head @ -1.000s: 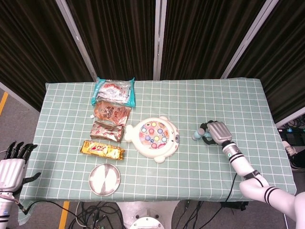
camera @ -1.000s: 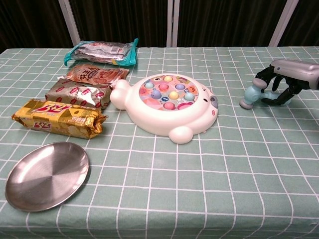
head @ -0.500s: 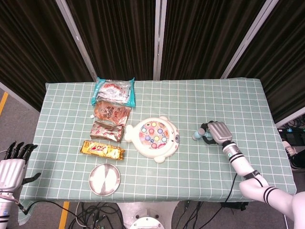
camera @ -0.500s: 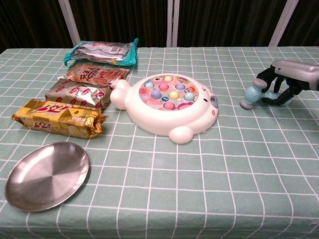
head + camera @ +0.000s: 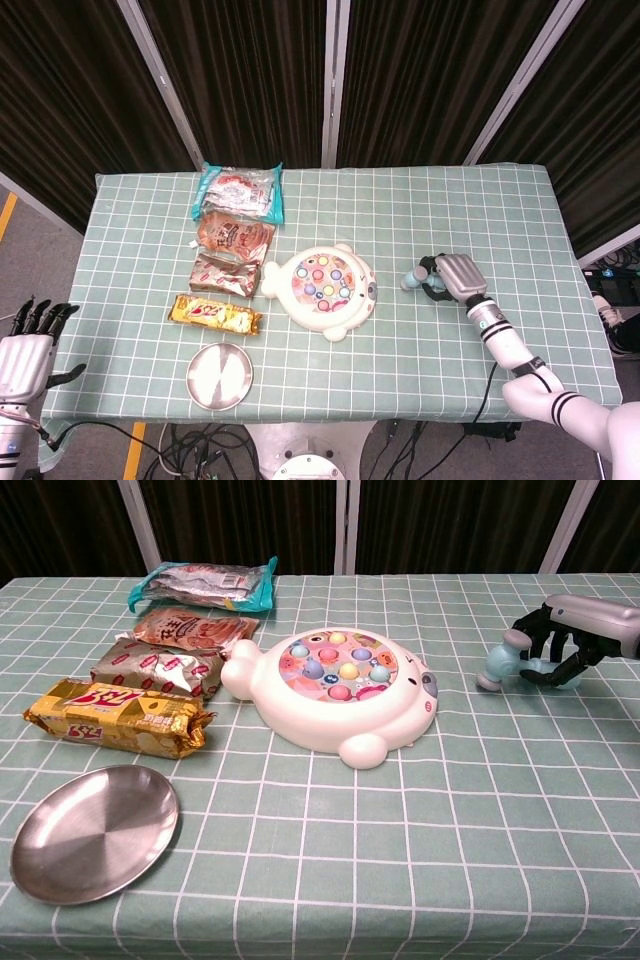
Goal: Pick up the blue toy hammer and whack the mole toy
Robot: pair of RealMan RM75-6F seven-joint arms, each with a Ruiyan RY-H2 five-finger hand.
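Note:
The white mole toy with coloured buttons sits mid-table. To its right, my right hand grips the handle of the blue toy hammer, whose head points left toward the toy and hangs just above the cloth. A gap of checked tablecloth separates the hammer head from the toy. My left hand hangs off the table's left front corner with fingers spread, holding nothing.
Several snack packets lie in a column left of the toy, with a gold-wrapped bar nearest. A steel plate sits at the front left. Dark curtains stand behind the table.
My right hand has lifted the hammer slightly off the cloth and shifted it a little left toward the mole toy. The left hand has not moved.

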